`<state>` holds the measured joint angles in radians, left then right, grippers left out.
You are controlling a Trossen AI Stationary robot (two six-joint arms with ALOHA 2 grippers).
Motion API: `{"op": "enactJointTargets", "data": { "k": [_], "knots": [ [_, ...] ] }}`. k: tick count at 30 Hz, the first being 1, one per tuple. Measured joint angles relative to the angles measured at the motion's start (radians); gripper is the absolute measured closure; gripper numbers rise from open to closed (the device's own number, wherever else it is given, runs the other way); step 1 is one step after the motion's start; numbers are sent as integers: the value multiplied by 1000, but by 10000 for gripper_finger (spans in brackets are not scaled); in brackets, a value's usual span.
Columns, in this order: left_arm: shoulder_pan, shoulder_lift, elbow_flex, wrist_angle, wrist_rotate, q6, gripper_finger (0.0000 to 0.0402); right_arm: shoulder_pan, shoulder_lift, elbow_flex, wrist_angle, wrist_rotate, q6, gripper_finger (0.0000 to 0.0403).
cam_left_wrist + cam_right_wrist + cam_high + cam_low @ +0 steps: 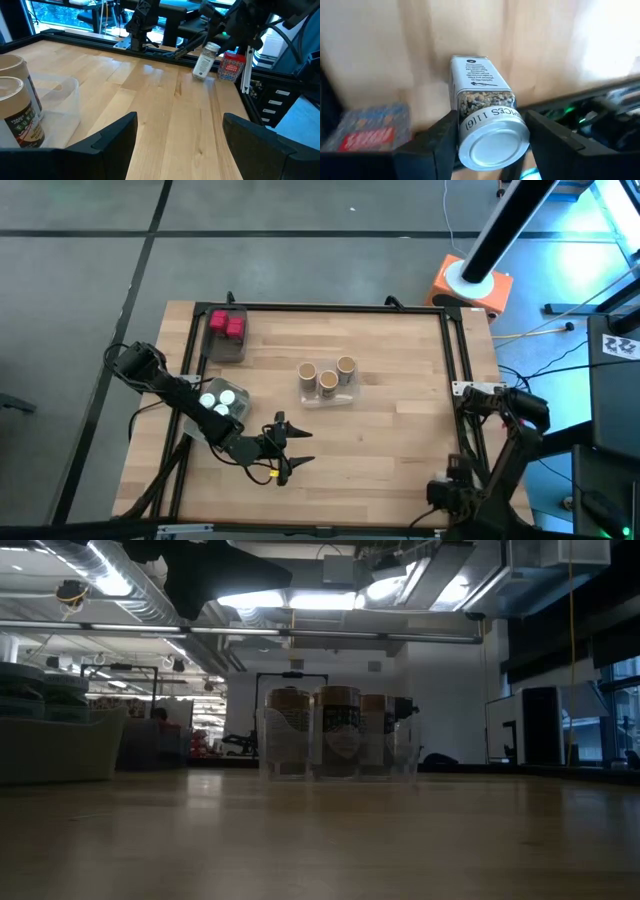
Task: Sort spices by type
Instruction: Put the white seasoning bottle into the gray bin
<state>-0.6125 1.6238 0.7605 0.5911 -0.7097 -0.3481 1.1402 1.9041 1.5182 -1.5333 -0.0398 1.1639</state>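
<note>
Spices spread in groups across the tabletop (390, 430): three tan cylinders (327, 376) in a clear tray (326, 394) near the middle, red jars (227, 325) in the far-left corner, white-capped jars (222, 399) at the left edge. Left tool (290, 448) high over the near tabletop, fingers spread wide, holding nothing. Right tool (490, 142) out by the right edge, clamped on a white-capped jar (485, 117), apparently raised and tilted off the wood.

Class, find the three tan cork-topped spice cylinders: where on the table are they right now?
In the high view, the tan cylinders stand together in a clear tray near the table's middle, right of the red jars.
</note>
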Motion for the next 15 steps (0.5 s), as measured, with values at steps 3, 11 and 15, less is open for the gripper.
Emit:
{"op": "enactJointTargets", "data": {
  "k": [3,11,15],
  "knots": [
    [0,0,0,0,0,0,125,-34,0,11,-7,42,-30,194],
    [0,0,0,0,0,0,125,-178,-1,12,24,153,-152,194],
    [0,0,0,0,0,0,125,-265,-2,13,90,208,-254,193]
  ]
}}
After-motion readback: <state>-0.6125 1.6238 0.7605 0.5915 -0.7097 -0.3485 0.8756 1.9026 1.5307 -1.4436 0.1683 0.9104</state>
